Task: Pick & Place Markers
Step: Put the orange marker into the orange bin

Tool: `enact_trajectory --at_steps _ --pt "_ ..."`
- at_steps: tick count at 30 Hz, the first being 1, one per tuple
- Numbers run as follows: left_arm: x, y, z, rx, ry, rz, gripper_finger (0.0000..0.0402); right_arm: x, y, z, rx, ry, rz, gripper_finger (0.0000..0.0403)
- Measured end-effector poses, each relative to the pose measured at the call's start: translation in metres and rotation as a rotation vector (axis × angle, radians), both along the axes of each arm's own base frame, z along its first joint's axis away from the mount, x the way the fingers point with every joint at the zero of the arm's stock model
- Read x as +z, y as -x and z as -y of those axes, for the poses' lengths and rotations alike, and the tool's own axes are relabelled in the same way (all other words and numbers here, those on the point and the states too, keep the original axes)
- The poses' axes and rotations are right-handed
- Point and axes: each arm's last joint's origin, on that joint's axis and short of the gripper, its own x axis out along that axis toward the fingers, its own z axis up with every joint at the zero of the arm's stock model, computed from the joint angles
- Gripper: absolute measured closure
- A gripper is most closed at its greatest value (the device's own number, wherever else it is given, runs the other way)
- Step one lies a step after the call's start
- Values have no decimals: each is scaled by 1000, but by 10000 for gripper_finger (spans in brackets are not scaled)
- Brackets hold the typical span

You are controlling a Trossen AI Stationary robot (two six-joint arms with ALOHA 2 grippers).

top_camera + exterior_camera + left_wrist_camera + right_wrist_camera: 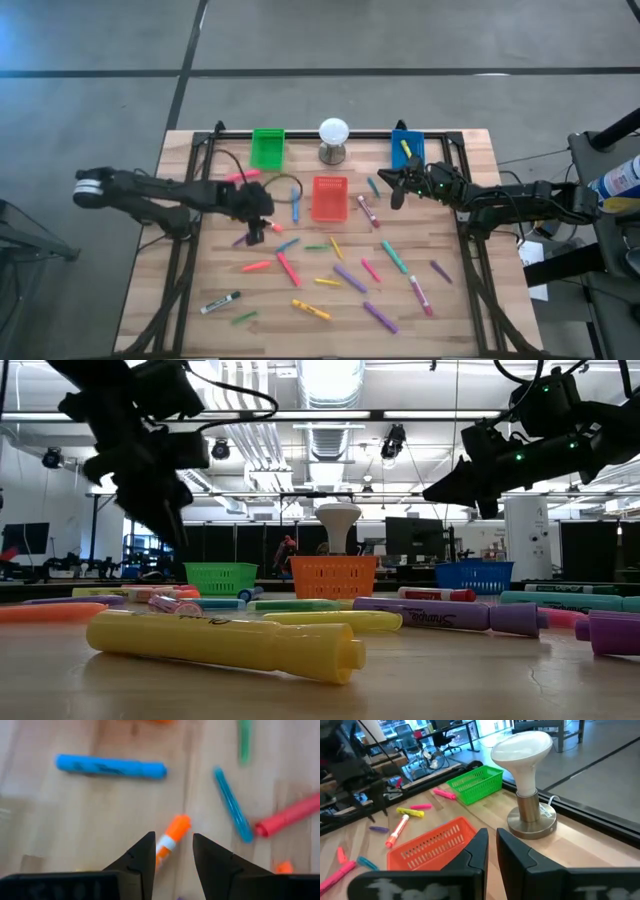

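Nearest, the markers (330, 270) lie scattered over most of the table (470, 300), unsorted. Mid-table, the left gripper (254, 232), jaws parted and empty, hovers over an orange marker (170, 840). Beyond, the right gripper (397, 195) hangs nearly closed, empty, beside the blue bin (406, 146), where one yellow marker (405, 147) rests.

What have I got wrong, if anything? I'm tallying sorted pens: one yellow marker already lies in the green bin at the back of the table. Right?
Not quite. The yellow marker lies in the blue bin, not the green bin. The rest holds: that bin does stand at the back of the table. The high view shows it.
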Motion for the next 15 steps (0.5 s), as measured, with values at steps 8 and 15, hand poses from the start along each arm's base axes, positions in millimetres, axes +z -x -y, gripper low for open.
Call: enact_trajectory --at_steps 8,15 --pt "-24 -12 9 -71 -81 -114 276 0 0 0 0 0 0 369" --pt "-38 -21 9 -111 -101 -146 276 0 0 0 0 4 -1 369"
